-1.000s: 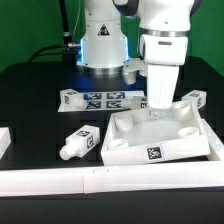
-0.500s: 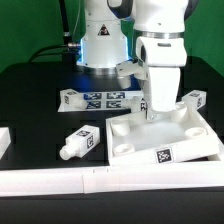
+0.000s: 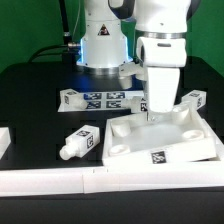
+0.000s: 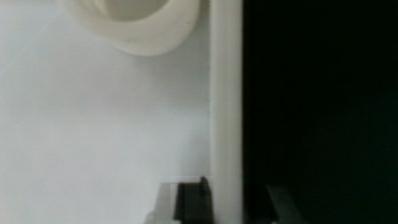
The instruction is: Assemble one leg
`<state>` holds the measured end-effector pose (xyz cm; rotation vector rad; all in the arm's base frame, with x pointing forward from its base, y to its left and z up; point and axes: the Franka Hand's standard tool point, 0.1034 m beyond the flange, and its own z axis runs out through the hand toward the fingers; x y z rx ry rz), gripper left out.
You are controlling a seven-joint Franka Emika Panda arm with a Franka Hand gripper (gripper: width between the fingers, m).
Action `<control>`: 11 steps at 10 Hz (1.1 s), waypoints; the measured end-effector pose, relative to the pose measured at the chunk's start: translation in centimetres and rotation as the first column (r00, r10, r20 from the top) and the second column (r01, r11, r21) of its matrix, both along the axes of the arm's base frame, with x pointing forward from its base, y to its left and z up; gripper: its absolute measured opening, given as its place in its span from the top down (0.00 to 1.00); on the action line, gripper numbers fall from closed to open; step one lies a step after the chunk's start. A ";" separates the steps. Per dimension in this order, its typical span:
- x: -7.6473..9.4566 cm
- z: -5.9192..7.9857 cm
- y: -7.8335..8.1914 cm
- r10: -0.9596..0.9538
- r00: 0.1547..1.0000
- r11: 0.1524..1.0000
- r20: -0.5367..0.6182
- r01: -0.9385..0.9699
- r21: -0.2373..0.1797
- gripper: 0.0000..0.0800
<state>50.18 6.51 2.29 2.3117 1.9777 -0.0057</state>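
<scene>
Item: leg (image 3: 80, 142), a stubby white peg with black-and-white square tags on its blocky body, lies on its side on the black surface (image 3: 30, 100), the narrower round end towards the exterior view's left. It rests off the panel's corner on the exterior view's left, apart from the panel and well clear of the claw. Item: panel (image 3: 165, 138), large, flat and white with round corner sockets and one tag on its near wall, sits at the exterior view's right; the wrist view shows its pale face (image 4: 107, 120) and one socket (image 4: 143, 25). Item: claw (image 3: 150, 113), hung from the white arm (image 3: 162, 50), is down at the panel's far rim. In the wrist view the rim runs between the fingertips (image 4: 228, 205); one dark finger (image 4: 192, 200) lies just beside the wall on the panel side, while the other is lost against the black surface, so whether it is clamped on the rim or merely straddling it cannot be told. Item: marker board (image 3: 105, 98), flat on the surface behind the panel. Item: second leg (image 3: 70, 98), at the board's end on the exterior view's left. Item: third leg (image 3: 196, 98), beyond the panel's far corner on the exterior view's right.
</scene>
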 end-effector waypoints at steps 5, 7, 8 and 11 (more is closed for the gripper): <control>-0.7 -1.1 -0.1 0.031 0.999 1.000 -0.012 -0.031 0.001 0.93; -1.1 -1.5 0.6 0.058 0.998 0.998 -0.027 -0.059 -0.007 0.93; -1.1 -1.6 0.5 0.054 0.997 0.998 -0.046 -0.055 -0.017 0.93; -0.7 -1.6 0.4 0.046 0.995 0.998 -0.092 -0.050 -0.043 0.93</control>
